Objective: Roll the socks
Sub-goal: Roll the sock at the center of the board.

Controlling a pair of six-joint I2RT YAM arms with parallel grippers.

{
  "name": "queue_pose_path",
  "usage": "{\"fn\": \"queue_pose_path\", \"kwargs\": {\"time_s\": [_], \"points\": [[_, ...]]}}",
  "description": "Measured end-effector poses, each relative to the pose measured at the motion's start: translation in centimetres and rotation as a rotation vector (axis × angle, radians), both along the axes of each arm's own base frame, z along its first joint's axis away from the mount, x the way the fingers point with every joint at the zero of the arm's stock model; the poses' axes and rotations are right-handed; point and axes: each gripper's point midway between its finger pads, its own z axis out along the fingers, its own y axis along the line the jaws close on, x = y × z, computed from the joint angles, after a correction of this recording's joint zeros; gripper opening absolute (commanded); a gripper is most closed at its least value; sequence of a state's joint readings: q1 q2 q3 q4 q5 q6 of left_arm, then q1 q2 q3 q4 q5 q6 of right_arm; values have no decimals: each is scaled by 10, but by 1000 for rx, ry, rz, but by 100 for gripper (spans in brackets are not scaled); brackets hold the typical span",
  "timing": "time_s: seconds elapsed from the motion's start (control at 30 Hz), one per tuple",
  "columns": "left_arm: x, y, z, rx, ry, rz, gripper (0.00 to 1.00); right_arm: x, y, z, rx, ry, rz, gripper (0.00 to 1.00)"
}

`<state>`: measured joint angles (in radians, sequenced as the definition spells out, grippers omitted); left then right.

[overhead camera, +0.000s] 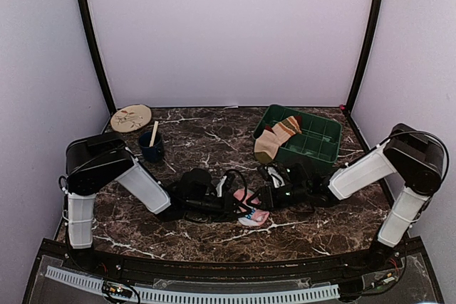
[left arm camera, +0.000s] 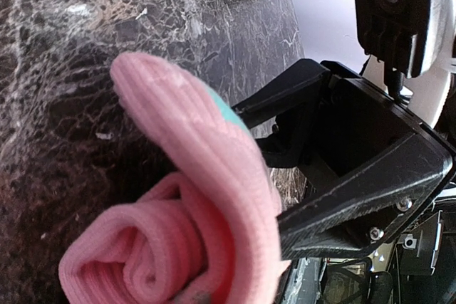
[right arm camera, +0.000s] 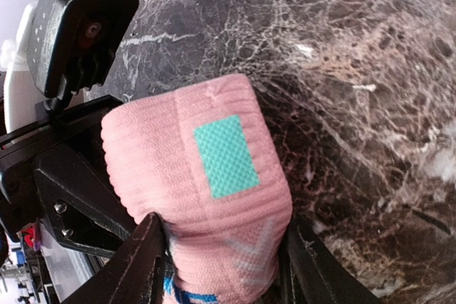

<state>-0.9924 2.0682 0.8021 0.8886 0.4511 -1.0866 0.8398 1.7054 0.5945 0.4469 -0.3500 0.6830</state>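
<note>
**Both tools on the pink sock at mid-surface, tray close behind your right wrist**

Nearest you, a white toothed strip point(overhead camera: 192, 294) runs along the front rail, with the arm bases at 7 and 5 o'clock. Bare marble shows between that rail and the work.

At the middle of the surface point(overhead camera: 214, 137) the two tools meet tip to tip over the pink sock point(overhead camera: 254, 216). Your left tool point(overhead camera: 236, 203) comes in from 9 o'clock, nearly closed. The sock's tightly rolled end sits right at its tips and hides them. Your right tool point(right arm camera: 224, 272) comes in from 3 o'clock and stands wide, one finger point(right arm camera: 142, 268) against each side of the sock's folded part. The mint patch point(right arm camera: 224, 156) faces its camera. Black cables point(overhead camera: 239, 176) loop just beyond both tool bodies at 12 o'clock.

Farther out, at 1 to 2 o'clock, the green tray point(overhead camera: 324, 149) has its near corner just behind your right wrist. The tan striped sock point(overhead camera: 274, 140) drapes over the tray's left rim at 1 o'clock. At 10 o'clock stands a dark blue cup point(overhead camera: 151, 151) with a wooden stick point(overhead camera: 154, 133) in it. Beyond the cup, a round pale disc point(overhead camera: 131, 117) lies by the back left corner. Between cup and tray, marble runs to the back wall.

A blue-and-white mark at the pink sock's lower edge is too small to read.
</note>
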Motion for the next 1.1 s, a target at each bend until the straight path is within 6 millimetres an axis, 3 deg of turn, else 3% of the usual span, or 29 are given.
{"fn": "queue_pose_path", "kwargs": {"time_s": [0.27, 0.53, 0.83, 1.1], "points": [[0, 1, -3, 7, 18, 7, 0, 0, 11, -4, -20, -3, 87, 34], [1, 0, -2, -7, 30, 11, 0, -2, 17, -4, 7, 13, 135, 0], [-7, 6, 1, 16, 50, -1, 19, -10, 21, -5, 40, 62, 166, 0], [-22, 30, 10, 128, 53, -11, 35, -26, 27, -5, 59, 110, 210, 0]]}}
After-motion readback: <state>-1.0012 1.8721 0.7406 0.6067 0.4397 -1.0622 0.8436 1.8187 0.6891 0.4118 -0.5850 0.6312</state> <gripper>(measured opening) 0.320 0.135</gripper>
